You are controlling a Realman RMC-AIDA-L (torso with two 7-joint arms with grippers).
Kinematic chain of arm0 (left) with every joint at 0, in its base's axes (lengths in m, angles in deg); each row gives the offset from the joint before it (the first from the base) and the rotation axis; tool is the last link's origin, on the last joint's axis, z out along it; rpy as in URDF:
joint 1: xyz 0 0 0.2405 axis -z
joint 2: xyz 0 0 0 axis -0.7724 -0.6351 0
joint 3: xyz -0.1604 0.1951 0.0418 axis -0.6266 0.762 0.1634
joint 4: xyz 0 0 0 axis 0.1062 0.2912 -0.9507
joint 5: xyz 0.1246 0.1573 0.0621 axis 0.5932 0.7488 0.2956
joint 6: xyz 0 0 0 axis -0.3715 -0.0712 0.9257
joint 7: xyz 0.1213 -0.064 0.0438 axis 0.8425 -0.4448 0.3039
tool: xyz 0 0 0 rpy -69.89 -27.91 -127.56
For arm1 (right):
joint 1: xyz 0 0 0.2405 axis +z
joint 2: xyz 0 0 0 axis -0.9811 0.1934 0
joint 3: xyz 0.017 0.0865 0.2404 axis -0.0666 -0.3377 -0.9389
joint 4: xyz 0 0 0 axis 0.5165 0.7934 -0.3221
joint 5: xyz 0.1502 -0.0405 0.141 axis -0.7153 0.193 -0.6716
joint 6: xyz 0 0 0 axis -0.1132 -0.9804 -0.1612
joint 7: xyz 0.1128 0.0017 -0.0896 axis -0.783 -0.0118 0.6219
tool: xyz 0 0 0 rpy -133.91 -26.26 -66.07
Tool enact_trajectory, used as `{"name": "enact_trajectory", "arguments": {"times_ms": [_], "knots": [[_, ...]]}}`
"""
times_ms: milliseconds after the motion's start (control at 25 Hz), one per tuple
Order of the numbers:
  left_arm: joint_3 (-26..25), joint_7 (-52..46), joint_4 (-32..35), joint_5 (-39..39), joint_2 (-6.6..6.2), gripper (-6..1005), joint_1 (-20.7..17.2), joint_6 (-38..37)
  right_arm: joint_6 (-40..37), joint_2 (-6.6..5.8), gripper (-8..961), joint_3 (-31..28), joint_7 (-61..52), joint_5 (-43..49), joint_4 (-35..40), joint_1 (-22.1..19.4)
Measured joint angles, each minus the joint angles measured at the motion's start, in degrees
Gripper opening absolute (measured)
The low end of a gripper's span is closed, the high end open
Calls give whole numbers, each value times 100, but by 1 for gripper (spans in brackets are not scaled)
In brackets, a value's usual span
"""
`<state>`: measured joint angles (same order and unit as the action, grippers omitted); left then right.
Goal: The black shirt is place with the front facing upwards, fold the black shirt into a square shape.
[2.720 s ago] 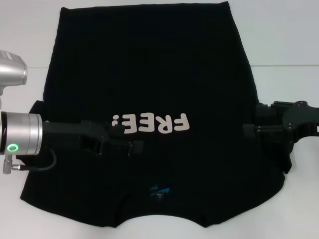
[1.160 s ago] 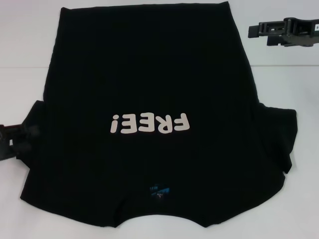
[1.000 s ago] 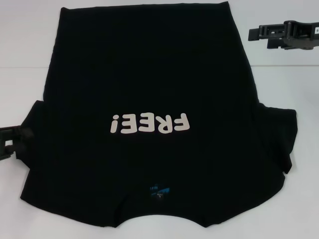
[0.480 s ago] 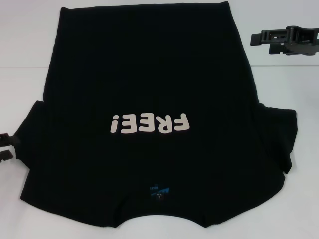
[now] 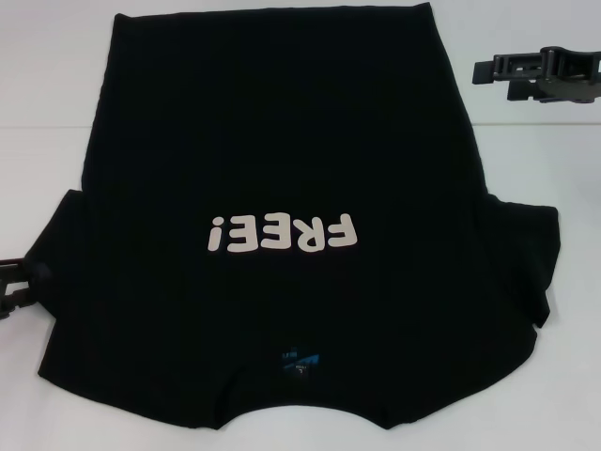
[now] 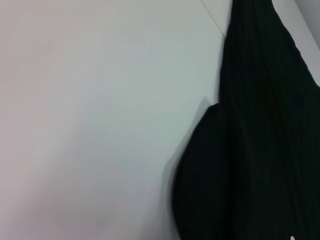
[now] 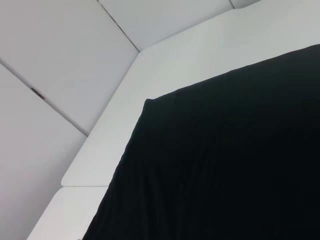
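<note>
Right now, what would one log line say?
black shirt: flat, unfolded, lettering up | left gripper: beside left sleeve | right gripper: beside far hem

Black shirt (image 5: pixel 291 141) flat, front up; sleeves spread

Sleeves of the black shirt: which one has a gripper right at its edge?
The left sleeve: the left gripper sits at its edge. The right gripper hovers far from the right sleeve, beside the hem end.
</note>
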<state>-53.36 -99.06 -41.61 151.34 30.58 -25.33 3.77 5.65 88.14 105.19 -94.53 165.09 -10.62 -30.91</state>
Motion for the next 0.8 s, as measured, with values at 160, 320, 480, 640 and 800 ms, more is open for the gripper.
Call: {"name": "enact_trajectory", "arguments": {"times_ms": [160, 320, 480, 640, 800], "knots": [[0, -7, -18, 76, -1, 498, 72, 45, 15, -7, 869, -5, 0, -2, 0, -23], [51, -61, -6, 184, -11, 490, 119, 11, 23, -13, 869, -26, -8, -3, 0, -46], [99, -108, -11, 241, -22, 481, 140, 43, 6, -17, 869, -28, -22, -10, 0, -47], [108, -110, -8, 242, -10, 317, 149, 52, 4, -17, 869, -28, -76, -11, 0, -43], [131, -112, -17, 242, -19, 179, 152, 52, 2, -17, 869, -28, -97, -11, 0, -51]]}}
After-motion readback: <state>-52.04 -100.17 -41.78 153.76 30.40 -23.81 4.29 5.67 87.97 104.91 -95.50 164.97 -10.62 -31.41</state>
